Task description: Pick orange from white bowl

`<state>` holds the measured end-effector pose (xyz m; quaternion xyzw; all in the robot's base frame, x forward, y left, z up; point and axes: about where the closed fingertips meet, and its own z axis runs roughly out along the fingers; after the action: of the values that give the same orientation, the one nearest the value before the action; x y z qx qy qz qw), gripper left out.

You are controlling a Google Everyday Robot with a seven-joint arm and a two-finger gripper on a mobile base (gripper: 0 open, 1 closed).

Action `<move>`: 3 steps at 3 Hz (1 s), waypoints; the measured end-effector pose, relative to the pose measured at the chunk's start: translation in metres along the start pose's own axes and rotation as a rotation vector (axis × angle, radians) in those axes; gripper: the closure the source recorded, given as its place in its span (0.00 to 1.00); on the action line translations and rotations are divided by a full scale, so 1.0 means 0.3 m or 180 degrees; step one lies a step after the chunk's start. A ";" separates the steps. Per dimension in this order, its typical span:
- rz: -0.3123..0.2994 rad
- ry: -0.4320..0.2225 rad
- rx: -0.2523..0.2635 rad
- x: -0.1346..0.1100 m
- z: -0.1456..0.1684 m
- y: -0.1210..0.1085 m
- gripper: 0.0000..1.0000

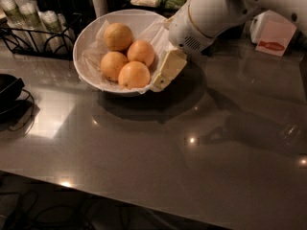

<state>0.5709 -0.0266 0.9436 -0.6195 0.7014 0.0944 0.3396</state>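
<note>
The white bowl (91, 37), lined with crinkled white paper, stands at the back left of the dark table and holds four oranges. The paler, yellow-tan orange (118, 36) lies at the back of the bowl. Three deeper-orange fruits lie in front of it (141, 52), (113, 65), (134, 74). My gripper (160, 83), cream-coloured on a white arm, hangs at the bowl's right rim, just right of the front orange. It holds nothing that I can see.
A small black dish (7, 92) sits at the left edge. A black wire rack with cups (29, 20) stands left of the bowl. A white and red box (273, 38) stands at the back right. The table's front edge runs along the bottom.
</note>
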 end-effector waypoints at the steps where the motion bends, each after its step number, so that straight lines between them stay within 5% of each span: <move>1: 0.0086 -0.0194 0.0088 -0.021 0.067 -0.063 0.00; 3: 0.0129 -0.0311 0.0083 -0.048 0.096 -0.066 0.00</move>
<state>0.5998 -0.0033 0.9361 -0.5953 0.6976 0.1222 0.3796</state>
